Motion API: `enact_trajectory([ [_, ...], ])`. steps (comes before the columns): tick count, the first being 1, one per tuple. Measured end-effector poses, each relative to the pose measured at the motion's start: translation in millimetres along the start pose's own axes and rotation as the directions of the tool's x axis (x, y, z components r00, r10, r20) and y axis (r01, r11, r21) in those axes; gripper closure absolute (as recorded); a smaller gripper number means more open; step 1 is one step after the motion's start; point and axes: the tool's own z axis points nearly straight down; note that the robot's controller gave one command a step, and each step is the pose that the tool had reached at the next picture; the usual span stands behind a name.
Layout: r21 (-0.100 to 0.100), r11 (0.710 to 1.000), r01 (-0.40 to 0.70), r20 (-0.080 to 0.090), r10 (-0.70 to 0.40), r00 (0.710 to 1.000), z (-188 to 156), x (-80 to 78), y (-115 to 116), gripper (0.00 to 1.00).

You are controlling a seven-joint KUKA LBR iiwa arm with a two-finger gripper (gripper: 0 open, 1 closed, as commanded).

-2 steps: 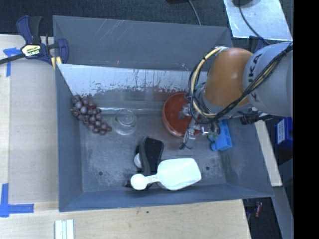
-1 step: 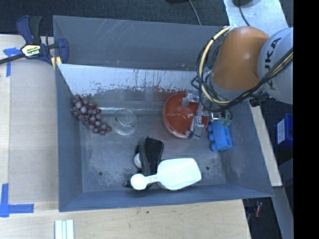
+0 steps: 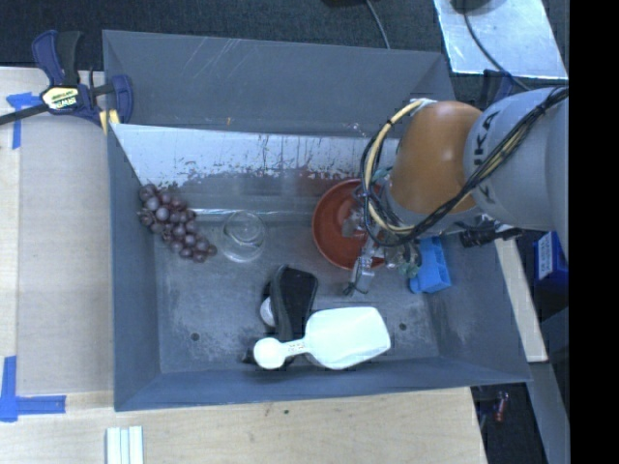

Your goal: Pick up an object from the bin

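Note:
My gripper (image 3: 362, 273) hangs low in the right half of the bin, at the front right rim of a red-brown bowl (image 3: 334, 226) that lies near the back wall. Part of the bowl is hidden behind the wrist. A blue blocky thing (image 3: 432, 267) lies just right of the gripper, against the bin's right slope. A white plastic scoop (image 3: 335, 339) lies in front of the gripper, near the front wall, its round handle end pointing left.
A black pouch-like thing (image 3: 292, 299) lies just behind the scoop. A clear glass cup (image 3: 243, 235) stands mid-bin, and a bunch of dark purple grapes (image 3: 173, 219) lies at the back left. The arm with its orange cover and cables leans in from the right.

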Motion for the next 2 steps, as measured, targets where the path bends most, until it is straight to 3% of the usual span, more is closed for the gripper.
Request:
enact_trajectory([
  [1,-0.007,0.983,-0.185,0.028,0.185,0.982,4,11.0,6,0.00],
  [2,0.000,1.000,-0.010,-0.001,0.010,1.000,0,0.6,-1,1.00],
])
